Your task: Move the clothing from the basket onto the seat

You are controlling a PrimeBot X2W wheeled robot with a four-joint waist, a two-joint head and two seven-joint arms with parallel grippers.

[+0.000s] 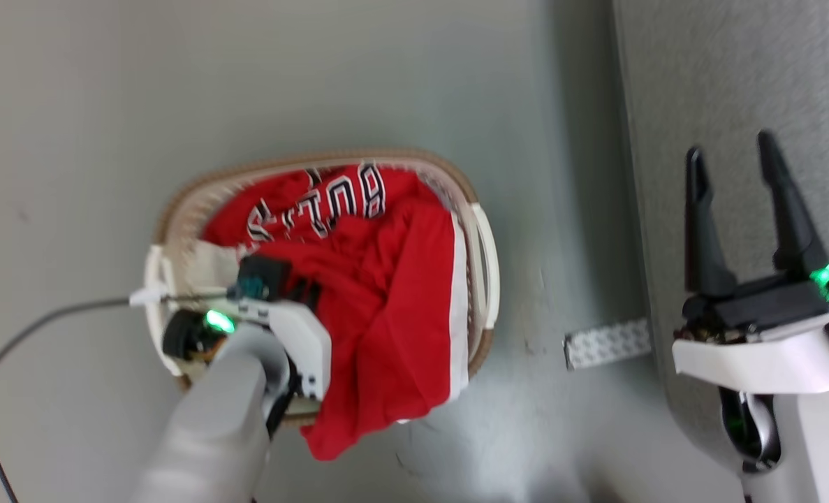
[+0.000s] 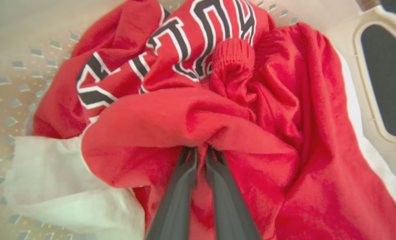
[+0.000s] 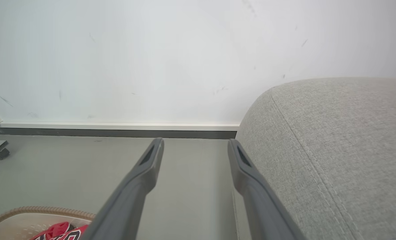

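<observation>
Your sofa (image 1: 735,105) stands right of the basket (image 1: 487,258), with bare floor between. The jersey (image 1: 386,293) lies heaped in the basket, one end spilling over the rim (white cloth (image 2: 51,180) partly under it). Your left gripper (image 2: 201,151) pinches a top fold, ready to lift, I judge. Your right gripper (image 1: 731,144) hangs wide and empty by the sofa edge.

1. The clothing (image 2: 284,140) is matt red cloth.
2. The basket (image 2: 346,40) is smooth cream plastic with a braided-looking brown rim.
3. The seat (image 3: 334,150) is coarse grey woven fabric.
4. My right gripper (image 3: 195,142) has matt dark plastic fingers (image 3: 136,186).
</observation>
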